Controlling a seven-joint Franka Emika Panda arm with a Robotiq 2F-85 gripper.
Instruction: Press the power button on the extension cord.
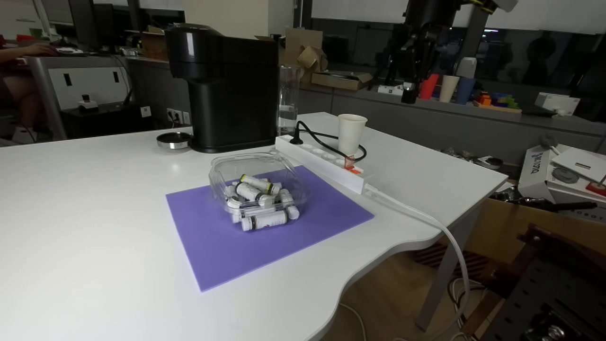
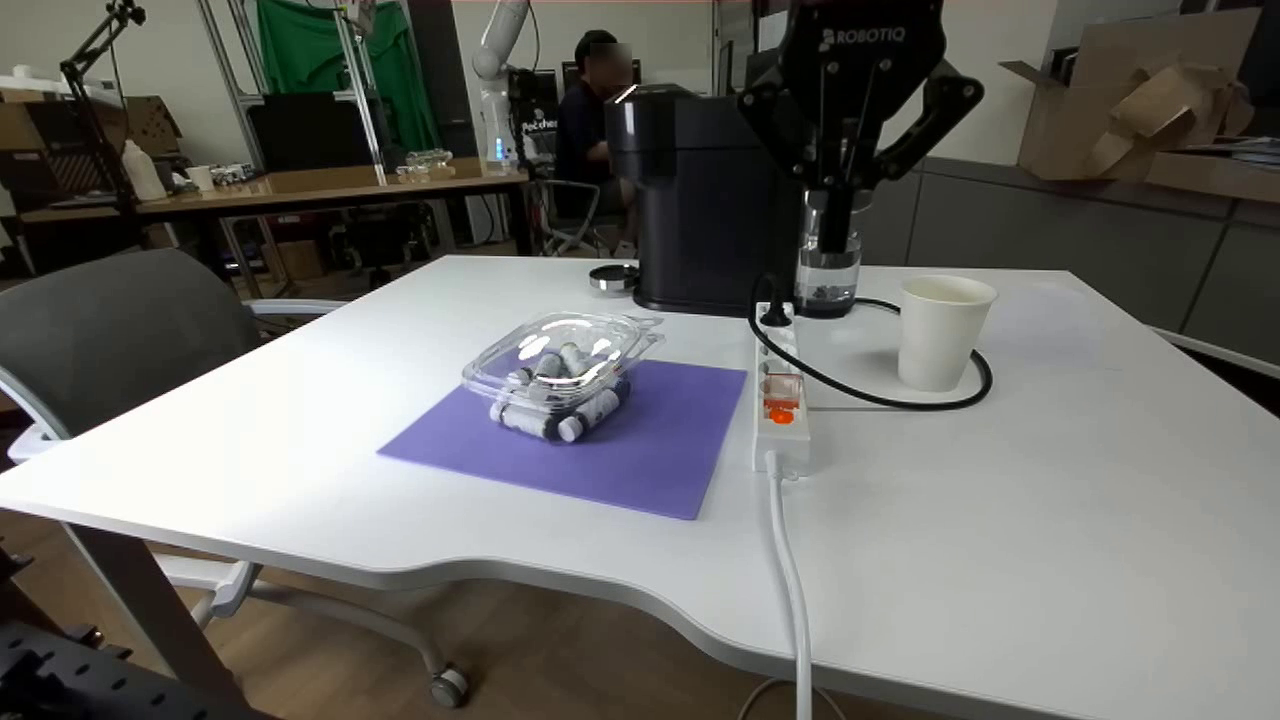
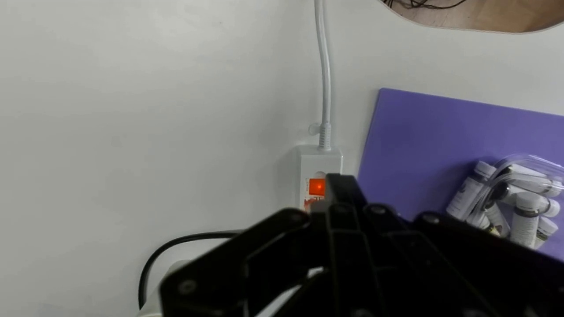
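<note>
The extension cord is a long white power strip, seen in both exterior views and partly in the wrist view. Its power button, bright orange, sits near the cable end of the strip. It looks lit in the wrist view, where a fingertip covers its right edge. A transparent reddish piece stands beside the button. My gripper is shut and empty, pointing down, well above the table and apart from the strip. Its fingers hide most of the strip in the wrist view.
A white paper cup and a looped black cord lie beside the strip. A black coffee machine stands at the strip's far end. A transparent box of small bottles rests on a purple mat on the strip's other side.
</note>
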